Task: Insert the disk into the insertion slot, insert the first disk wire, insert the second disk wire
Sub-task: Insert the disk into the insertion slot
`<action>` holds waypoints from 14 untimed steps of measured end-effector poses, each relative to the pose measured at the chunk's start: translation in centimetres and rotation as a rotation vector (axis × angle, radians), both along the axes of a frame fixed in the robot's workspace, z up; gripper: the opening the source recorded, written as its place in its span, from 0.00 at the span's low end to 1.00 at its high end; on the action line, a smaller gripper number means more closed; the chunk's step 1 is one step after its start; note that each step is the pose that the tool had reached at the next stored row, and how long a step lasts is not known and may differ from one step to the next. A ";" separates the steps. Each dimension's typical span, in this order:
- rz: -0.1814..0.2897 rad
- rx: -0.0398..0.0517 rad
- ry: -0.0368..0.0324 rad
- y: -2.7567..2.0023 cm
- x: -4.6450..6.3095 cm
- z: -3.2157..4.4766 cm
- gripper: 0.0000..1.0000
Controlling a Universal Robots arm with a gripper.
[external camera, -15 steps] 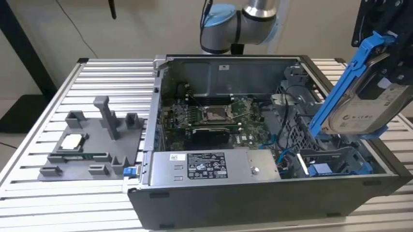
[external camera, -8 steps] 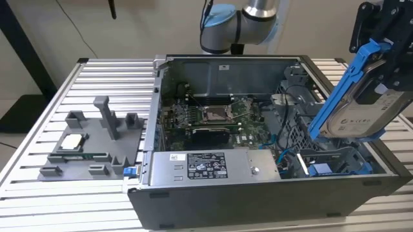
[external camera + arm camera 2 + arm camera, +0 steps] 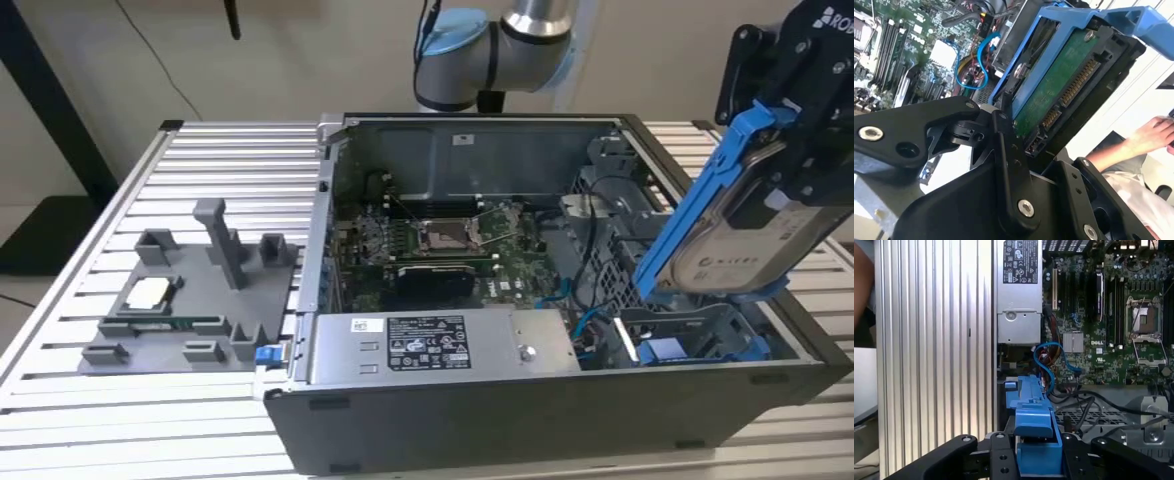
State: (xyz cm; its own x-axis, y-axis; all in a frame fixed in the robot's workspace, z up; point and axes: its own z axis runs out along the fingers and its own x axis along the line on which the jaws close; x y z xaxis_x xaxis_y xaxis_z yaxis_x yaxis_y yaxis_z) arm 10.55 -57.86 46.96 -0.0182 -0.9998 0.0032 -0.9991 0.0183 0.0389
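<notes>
**Disk held above its slot, not yet seated.**

Your tool (image 3: 798,150) is pinching the disk (image 3: 727,230) by the top end of its blue caddy (image 3: 1031,410). In the exterior view the disk hangs tilted at the right of the frame. It is over the slot (image 3: 694,335) in the lower right corner of the case (image 3: 534,430), and it does not touch it. The tilt looks to me like the thing to mind. Square the caddy to the slot's walls and bring it down straight rather than at an angle. In the first wrist view, blue cables (image 3: 1046,360) loop just past the caddy near frame centre, so keep the disk's leading edge off them and go slowly.
</notes>
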 end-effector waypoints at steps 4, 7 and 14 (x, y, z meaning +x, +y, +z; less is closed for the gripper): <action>0.000 -0.0001 -0.0018 0.00 0.0 -0.36 0.33; 0.000 0.0000 -0.0082 0.00 0.0 -0.74 0.33; 0.000 0.0000 -0.0242 0.00 0.0 -1.44 0.33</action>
